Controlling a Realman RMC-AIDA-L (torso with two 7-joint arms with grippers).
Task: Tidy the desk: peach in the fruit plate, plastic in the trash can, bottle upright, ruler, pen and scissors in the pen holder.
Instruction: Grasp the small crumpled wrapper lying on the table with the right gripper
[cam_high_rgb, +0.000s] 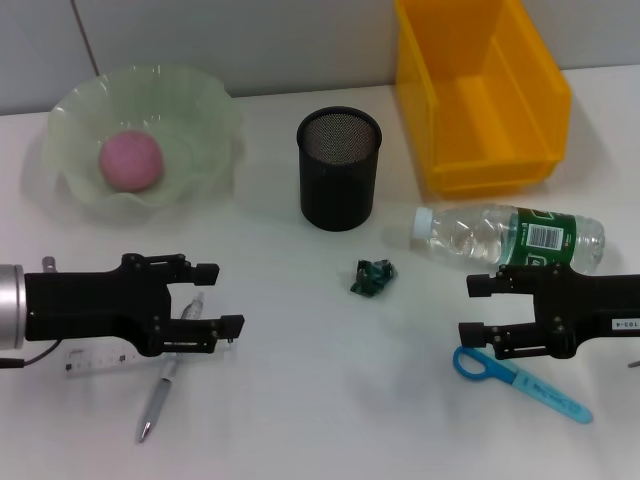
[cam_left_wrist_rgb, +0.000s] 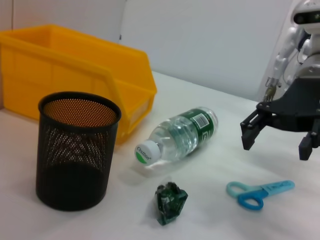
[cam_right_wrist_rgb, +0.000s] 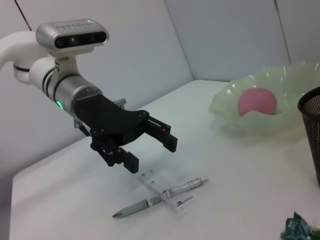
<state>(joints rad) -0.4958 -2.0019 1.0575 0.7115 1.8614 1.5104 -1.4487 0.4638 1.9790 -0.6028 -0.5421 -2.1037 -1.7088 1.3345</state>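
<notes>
The pink peach (cam_high_rgb: 130, 162) lies in the pale green fruit plate (cam_high_rgb: 205, 120) at the back left. A black mesh pen holder (cam_high_rgb: 340, 170) stands in the middle. The crumpled green plastic (cam_high_rgb: 373, 277) lies just in front of it. The clear bottle (cam_high_rgb: 510, 237) lies on its side, cap toward the holder. My left gripper (cam_high_rgb: 220, 297) hovers open above the silver pen (cam_high_rgb: 160, 390) and the clear ruler (cam_high_rgb: 100, 360). My right gripper (cam_high_rgb: 471, 309) is open between the bottle and the blue scissors (cam_high_rgb: 520, 375).
A yellow open bin (cam_high_rgb: 480, 90), the trash can, stands at the back right against the wall. The left wrist view shows the pen holder (cam_left_wrist_rgb: 77, 150), bottle (cam_left_wrist_rgb: 177, 134), plastic (cam_left_wrist_rgb: 171, 202) and scissors (cam_left_wrist_rgb: 257, 192) spread apart on the white desk.
</notes>
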